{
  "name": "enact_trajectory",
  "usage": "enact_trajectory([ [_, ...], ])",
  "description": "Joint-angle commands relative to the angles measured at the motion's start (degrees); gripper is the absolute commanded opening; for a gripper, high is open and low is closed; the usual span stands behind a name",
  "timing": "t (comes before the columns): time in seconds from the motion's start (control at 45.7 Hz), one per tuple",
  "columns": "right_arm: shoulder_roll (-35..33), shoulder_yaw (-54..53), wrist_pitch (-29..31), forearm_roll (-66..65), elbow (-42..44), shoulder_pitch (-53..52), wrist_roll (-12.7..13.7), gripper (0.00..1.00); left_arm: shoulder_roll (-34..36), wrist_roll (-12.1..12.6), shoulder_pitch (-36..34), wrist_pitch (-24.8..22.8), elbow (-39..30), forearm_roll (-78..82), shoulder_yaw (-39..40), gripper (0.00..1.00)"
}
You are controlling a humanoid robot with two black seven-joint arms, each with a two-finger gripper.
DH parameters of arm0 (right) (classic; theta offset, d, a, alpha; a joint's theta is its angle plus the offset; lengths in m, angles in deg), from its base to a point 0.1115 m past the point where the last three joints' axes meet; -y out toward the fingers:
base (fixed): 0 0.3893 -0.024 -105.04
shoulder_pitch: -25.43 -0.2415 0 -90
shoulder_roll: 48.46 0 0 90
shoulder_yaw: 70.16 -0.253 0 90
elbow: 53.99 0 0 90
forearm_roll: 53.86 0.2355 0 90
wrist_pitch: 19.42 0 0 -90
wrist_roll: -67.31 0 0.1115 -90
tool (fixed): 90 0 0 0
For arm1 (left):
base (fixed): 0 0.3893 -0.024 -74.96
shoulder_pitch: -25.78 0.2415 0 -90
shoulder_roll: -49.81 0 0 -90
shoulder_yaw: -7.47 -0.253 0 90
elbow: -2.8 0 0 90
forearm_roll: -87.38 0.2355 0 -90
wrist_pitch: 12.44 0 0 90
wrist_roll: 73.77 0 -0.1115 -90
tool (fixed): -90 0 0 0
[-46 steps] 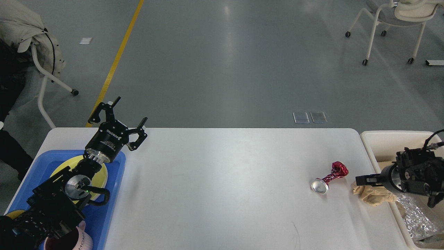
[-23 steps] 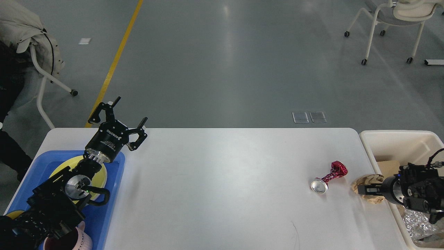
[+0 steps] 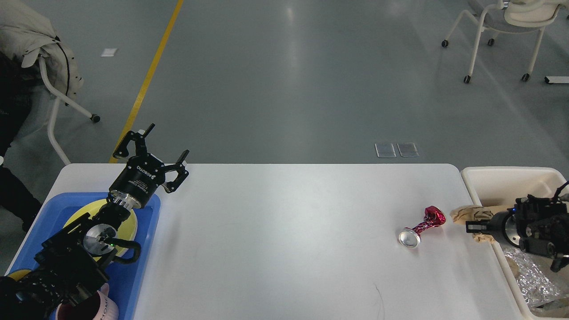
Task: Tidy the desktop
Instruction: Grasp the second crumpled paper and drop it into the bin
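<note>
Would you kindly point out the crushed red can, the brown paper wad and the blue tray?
crushed red can (image 3: 421,227), head view, twisted middle.
brown paper wad (image 3: 464,214), head view, left lobe.
blue tray (image 3: 138,271), head view, bare floor.

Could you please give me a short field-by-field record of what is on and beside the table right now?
surface: large white rectangular desktop
loose item: crushed red metal can, lying on its side near the right end
left side: blue rectangular tray holding a yellow round plate
right side: cream plastic bin at the table edge
left gripper: open, empty, above the tray's far corner
right gripper: shut on crumpled brown paper, at the bin's rim
</note>
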Motion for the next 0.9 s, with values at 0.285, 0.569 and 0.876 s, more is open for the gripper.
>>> enact_trajectory([
  [0.285, -13.5, 10.4, 48.2, -2.4, -28.8, -61.5, -4.6, 0.0, 0.0, 0.0, 0.0, 0.0, 0.0, 0.0, 0.0, 1.0],
  [0.569, -15.0, 9.0, 57.7, -3.6, -31.1, -76.9, -5.6, 0.0, 0.0, 0.0, 0.0, 0.0, 0.0, 0.0, 0.0, 1.0],
  [0.876, -16.6, 9.0, 51.7, -16.8, -20.7, -61.6, -5.4, 0.0, 0.0, 0.0, 0.0, 0.0, 0.0, 0.0, 0.0, 1.0],
])
